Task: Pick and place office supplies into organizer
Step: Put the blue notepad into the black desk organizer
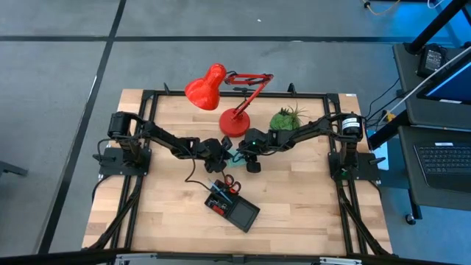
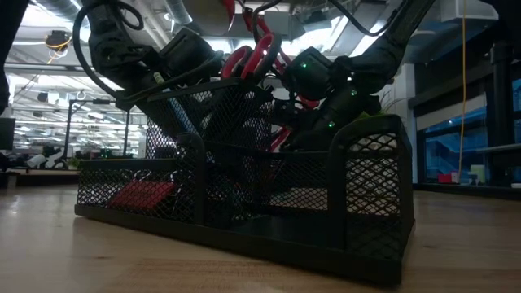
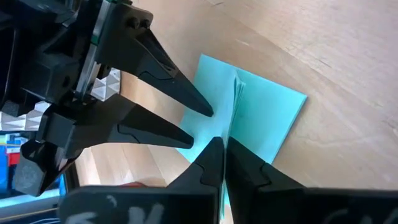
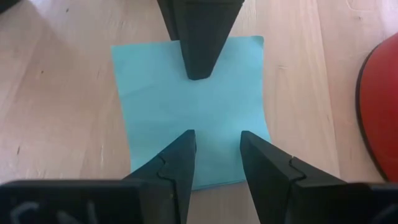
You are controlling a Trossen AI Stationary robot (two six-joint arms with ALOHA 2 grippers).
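A light blue sticky-note pad (image 4: pixel 186 93) lies flat on the wooden table's middle, between both grippers. My left gripper (image 3: pixel 224 146) comes from the table's left and is shut with its tips on the pad; the right wrist view shows it as one dark point (image 4: pixel 199 71). My right gripper (image 4: pixel 216 140) comes from the right and stands open, its two tips over the pad's opposite edge. The black mesh organizer (image 1: pixel 232 207) stands nearer the front edge, red-handled scissors (image 1: pixel 232 184) upright in it. In the low view the organizer (image 2: pixel 244 195) hides the pad. My left gripper slants down from the table's left onto the pad's top, a little in from one edge. A thin raised ridge of paper (image 3: pixel 236 102) runs away from its shut tips, so a fold of the top sheets seems pinched. The pad stays flat on the table. My right gripper has both open fingertips (image 4: pixel 185 146) down on the pad's top near its other edge (image 4: pixel 217 177), slanting down from the table's right. Nothing is between the fingers. Whether the tips press the paper or hover just above it, I cannot tell.
A red desk lamp (image 1: pixel 221 96) stands just beyond the grippers, its round base (image 4: pixel 382 106) close beside the pad. A green potted plant (image 1: pixel 287 118) is just right of the lamp's base. Bare wood lies to the left and right of the organizer.
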